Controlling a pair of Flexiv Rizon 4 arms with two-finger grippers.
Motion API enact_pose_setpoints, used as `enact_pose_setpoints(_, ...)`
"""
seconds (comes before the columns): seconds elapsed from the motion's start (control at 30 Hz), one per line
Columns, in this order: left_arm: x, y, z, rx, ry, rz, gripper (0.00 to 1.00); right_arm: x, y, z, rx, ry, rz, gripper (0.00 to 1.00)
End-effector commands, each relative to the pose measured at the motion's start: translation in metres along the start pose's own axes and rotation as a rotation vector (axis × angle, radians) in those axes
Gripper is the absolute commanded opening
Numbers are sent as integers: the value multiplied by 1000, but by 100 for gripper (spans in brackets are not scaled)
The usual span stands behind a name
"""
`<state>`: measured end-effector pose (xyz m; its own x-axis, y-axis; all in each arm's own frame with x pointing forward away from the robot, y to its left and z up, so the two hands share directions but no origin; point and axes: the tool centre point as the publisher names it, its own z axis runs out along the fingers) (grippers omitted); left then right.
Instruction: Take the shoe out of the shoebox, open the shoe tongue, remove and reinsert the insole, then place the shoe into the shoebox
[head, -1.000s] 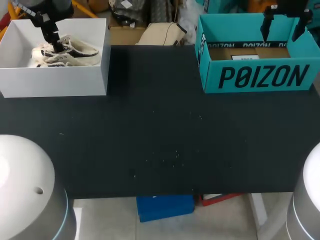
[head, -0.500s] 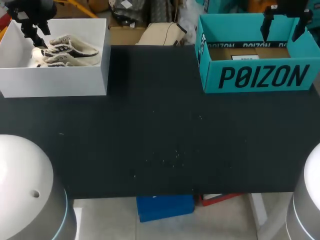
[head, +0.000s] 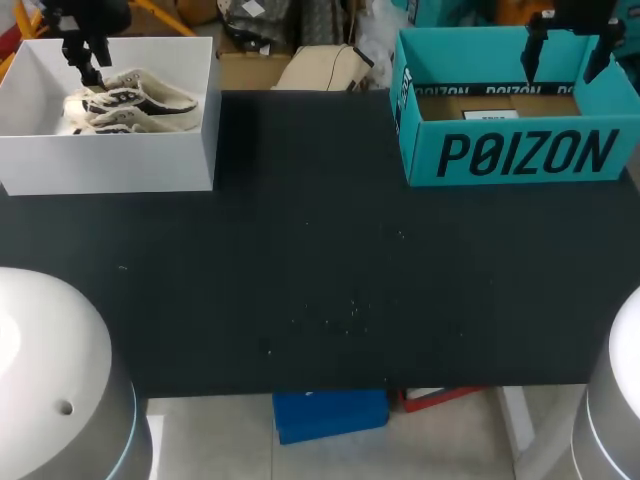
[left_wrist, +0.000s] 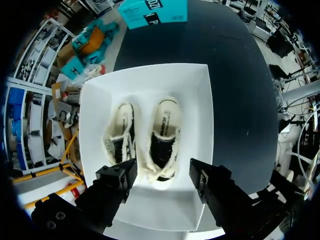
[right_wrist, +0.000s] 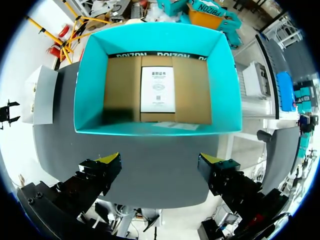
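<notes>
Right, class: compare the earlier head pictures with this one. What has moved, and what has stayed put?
The left tool started above the shoes in the white box, swung towards the view's left, then came partway back; it now hangs a little lower, open above them, holding nothing. The shoes stayed in the box, and the right tool stayed open over the teal box.

Cream-and-black shoes (left_wrist: 165, 125), white box (head: 110, 165), teal shoebox (head: 520, 155) with brown floor, black table (head: 330, 280)
</notes>
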<state>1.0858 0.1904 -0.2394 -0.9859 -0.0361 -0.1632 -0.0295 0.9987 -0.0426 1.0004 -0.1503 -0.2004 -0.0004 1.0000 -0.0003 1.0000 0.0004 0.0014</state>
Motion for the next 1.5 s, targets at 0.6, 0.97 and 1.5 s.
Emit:
enact_pose_setpoints(0.6, -28, -10, 76, -39, 121, 5, 48, 0, 0, 0, 1, 0, 1, 100)
enact_pose_setpoints(0.97, -35, -1, 121, -53, 161, -34, 47, 0, 0, 0, 1, 0, 1, 100)
enact_pose_setpoints(1.5, -40, 6, 176, -55, 160, -59, 48, 0, 0, 0, 1, 0, 1, 100)
